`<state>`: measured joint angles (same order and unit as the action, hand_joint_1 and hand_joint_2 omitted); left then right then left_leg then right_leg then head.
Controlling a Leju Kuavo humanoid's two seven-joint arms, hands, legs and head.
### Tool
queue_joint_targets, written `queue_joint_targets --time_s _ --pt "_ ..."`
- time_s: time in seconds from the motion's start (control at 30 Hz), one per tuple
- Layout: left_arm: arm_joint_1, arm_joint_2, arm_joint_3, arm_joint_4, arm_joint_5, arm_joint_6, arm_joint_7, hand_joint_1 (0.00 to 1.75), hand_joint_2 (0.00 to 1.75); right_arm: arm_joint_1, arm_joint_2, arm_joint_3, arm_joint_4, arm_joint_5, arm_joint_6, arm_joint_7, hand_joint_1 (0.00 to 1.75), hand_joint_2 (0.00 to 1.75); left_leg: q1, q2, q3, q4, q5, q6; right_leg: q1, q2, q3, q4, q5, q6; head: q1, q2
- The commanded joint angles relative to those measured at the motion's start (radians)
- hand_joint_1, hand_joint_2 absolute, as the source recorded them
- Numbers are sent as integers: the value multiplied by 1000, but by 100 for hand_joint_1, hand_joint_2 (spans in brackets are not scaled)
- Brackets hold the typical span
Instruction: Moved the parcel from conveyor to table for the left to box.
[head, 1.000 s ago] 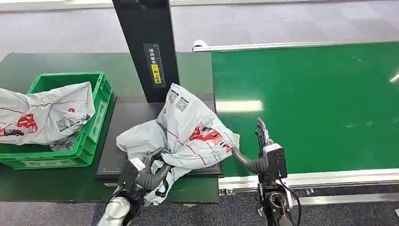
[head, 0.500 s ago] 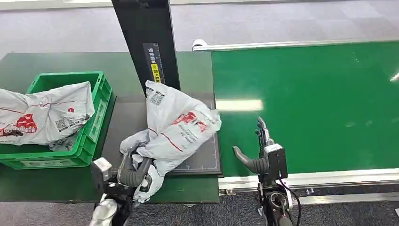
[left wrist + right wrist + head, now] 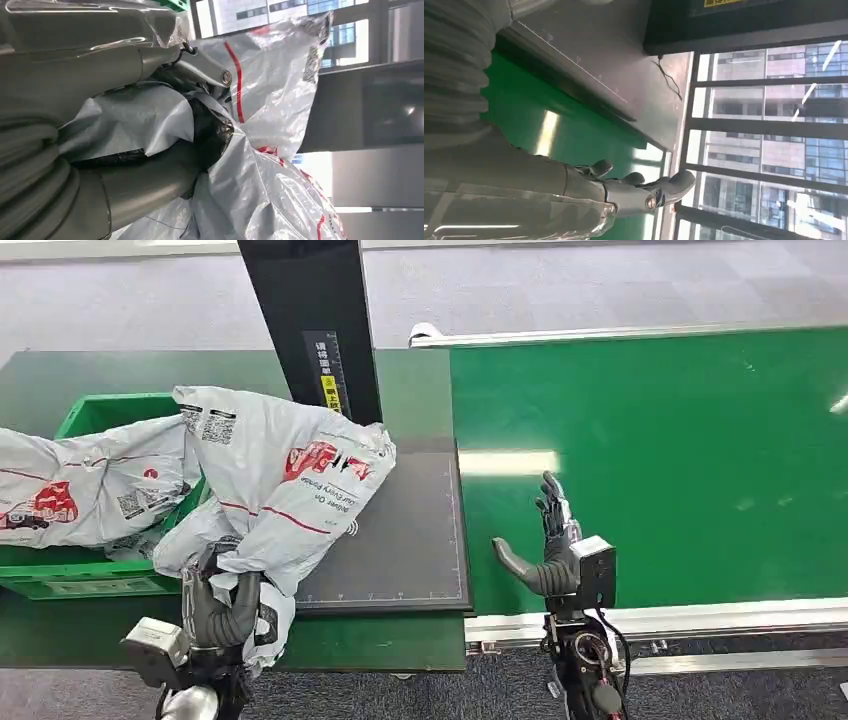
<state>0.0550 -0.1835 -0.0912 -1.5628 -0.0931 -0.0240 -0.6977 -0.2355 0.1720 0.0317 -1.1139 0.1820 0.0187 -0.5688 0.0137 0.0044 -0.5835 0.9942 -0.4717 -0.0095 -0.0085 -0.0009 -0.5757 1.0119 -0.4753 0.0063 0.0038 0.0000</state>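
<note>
The grey parcel (image 3: 285,490) is gripped at its near end by the left hand (image 3: 222,602), whose fingers are wrapped into the crumpled plastic (image 3: 150,120). The parcel is held above the left edge of the dark mat (image 3: 400,540) on the table (image 3: 60,370), its far end reaching over the green crate (image 3: 110,410), in which another parcel (image 3: 90,485) lies. The right hand (image 3: 550,545) is seen empty, fingers spread, above the green conveyor (image 3: 680,460).
</note>
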Motion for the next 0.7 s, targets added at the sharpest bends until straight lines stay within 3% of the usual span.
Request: queue_joint_targets --time_s 0.03,0.17,0.33,0.5,0.6,0.63,0.7 --pt "26 31 -13 -40 -2 4 0 175 175 -52 -25 10 97 -5 3 -4 0 175 0 1 2 -2 0 1 0 1 2 -2 1 0 0 0" --pt "26 31 -13 -40 -2 4 0 175 175 -52 -25 10 97 -5 3 -4 0 175 0 0 2 -1 0 0 0 1 1 -1 0 0 0 0" --pt "31 60 -83 -111 -114 164 0 175 175 -69 -64 -19 175 -18 -4 -11 0 175 0 -1 2 -1 0 1 0 0 2 -2 1 0 0 0" --pt "-7 94 -146 -130 -255 285 0 175 175 -23 -59 -29 126 -6 -18 -32 0 175 0 -3 2 -2 1 1 0 -3 3 -3 0 0 0 0" --pt "-53 114 -165 -123 -403 382 0 175 175 15 -45 -22 66 -17 -14 -27 0 175 0 -3 1 -1 1 0 0 -3 2 -2 0 0 0 0" --pt "-134 143 -182 -82 -669 615 0 175 175 40 -38 -25 39 -3 -24 -6 0 175 0 -4 1 -1 1 0 0 -3 1 -1 0 -1 0 0" --pt "-252 162 -163 -51 -814 663 60 175 175 59 -47 -31 14 4 -24 4 0 175 0 -8 0 -1 2 0 0 -7 1 -1 0 -1 0 0"
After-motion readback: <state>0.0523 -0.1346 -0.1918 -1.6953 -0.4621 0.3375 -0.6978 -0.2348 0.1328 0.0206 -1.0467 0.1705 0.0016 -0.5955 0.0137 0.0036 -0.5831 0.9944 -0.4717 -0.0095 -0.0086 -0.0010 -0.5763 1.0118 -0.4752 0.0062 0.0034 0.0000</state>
